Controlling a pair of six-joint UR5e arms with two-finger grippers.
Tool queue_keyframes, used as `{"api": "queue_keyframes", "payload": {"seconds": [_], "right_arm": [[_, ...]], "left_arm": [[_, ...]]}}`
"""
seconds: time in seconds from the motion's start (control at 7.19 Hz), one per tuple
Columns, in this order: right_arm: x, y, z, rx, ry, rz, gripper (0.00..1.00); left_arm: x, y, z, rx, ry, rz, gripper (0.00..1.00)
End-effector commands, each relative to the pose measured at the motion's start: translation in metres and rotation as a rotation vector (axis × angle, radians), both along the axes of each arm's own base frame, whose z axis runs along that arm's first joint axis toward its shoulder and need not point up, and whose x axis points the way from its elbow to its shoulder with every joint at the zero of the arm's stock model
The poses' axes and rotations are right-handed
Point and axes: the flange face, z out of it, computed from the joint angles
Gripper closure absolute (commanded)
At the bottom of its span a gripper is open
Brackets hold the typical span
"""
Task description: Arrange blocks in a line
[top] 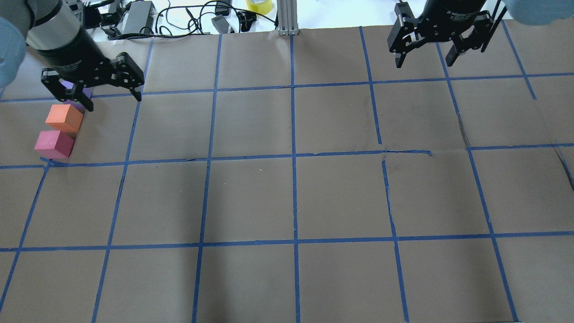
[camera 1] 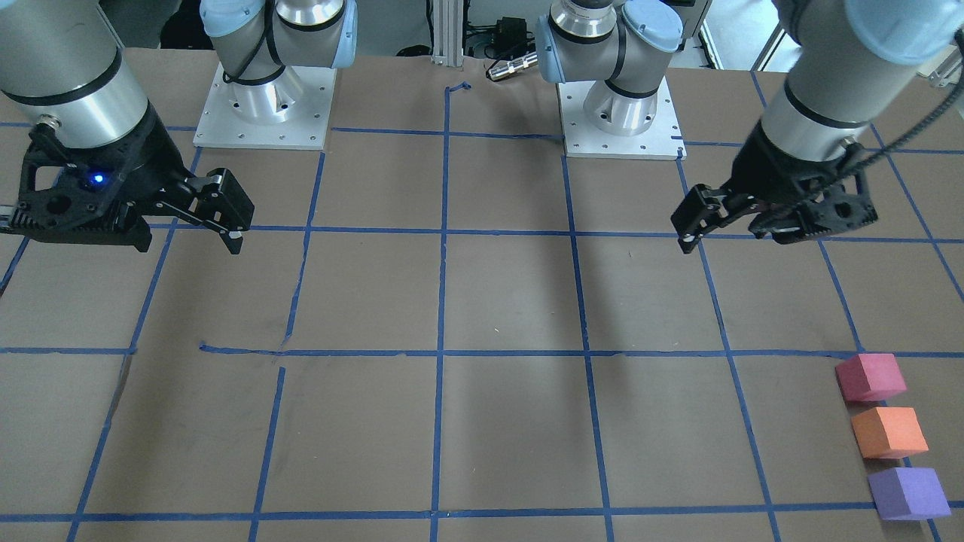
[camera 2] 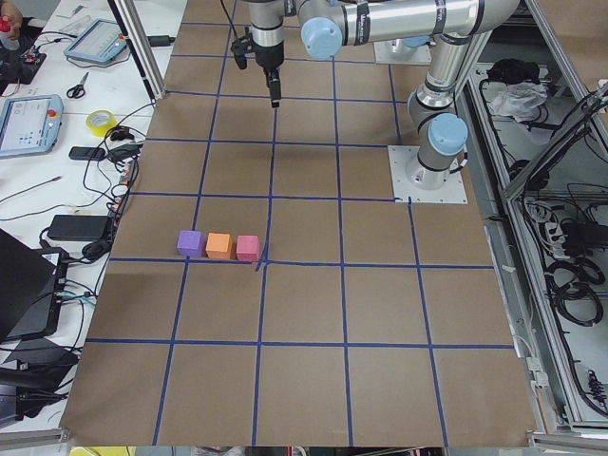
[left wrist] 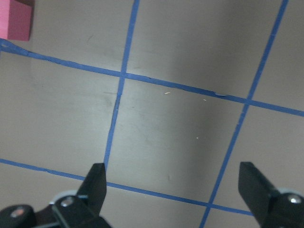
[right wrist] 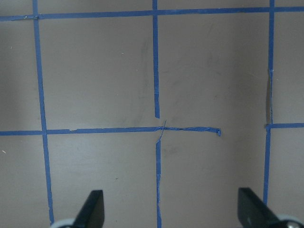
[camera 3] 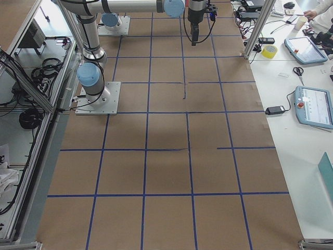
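Three cubes lie in a row on the brown table near its left end: pinkish-red block (camera 1: 870,378), orange block (camera 1: 889,433), purple block (camera 1: 907,493). In the overhead view the pinkish-red block (top: 54,144) and orange block (top: 64,118) show fully. The purple block (top: 77,93) is partly hidden behind my left gripper (top: 113,101). That gripper is open and empty, raised above the table. Its wrist view shows only a corner of the pinkish-red block (left wrist: 16,19). My right gripper (top: 423,63) is open and empty, raised over the far right of the table.
Blue tape lines (top: 293,154) divide the table into squares. Both arm bases (camera 1: 263,105) stand at the robot's edge. Cables, a power brick and a yellow tape roll (top: 260,5) lie past the far edge. Tablets and scissors (camera 2: 76,87) lie on a side bench.
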Motion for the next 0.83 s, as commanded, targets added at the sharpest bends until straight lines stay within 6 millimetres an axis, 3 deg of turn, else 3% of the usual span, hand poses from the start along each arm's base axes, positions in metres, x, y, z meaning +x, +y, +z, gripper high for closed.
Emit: {"api": "queue_keyframes", "payload": {"seconds": [0.0, 0.28, 0.7], "right_arm": [[0.0, 0.0, 0.0, -0.001, 0.0, 0.0, 0.0], [0.0, 0.0, 0.0, -0.001, 0.0, 0.0, 0.0], [0.001, 0.0, 0.0, 0.001, -0.002, 0.002, 0.0]], "left_arm": [[-0.087, 0.033, 0.023, -0.005, 0.007, -0.045, 0.0], [-0.104, 0.044, 0.03, 0.007, 0.09, -0.063, 0.0], [-0.095, 0.043, 0.033, -0.006, 0.045, -0.088, 0.0]]}}
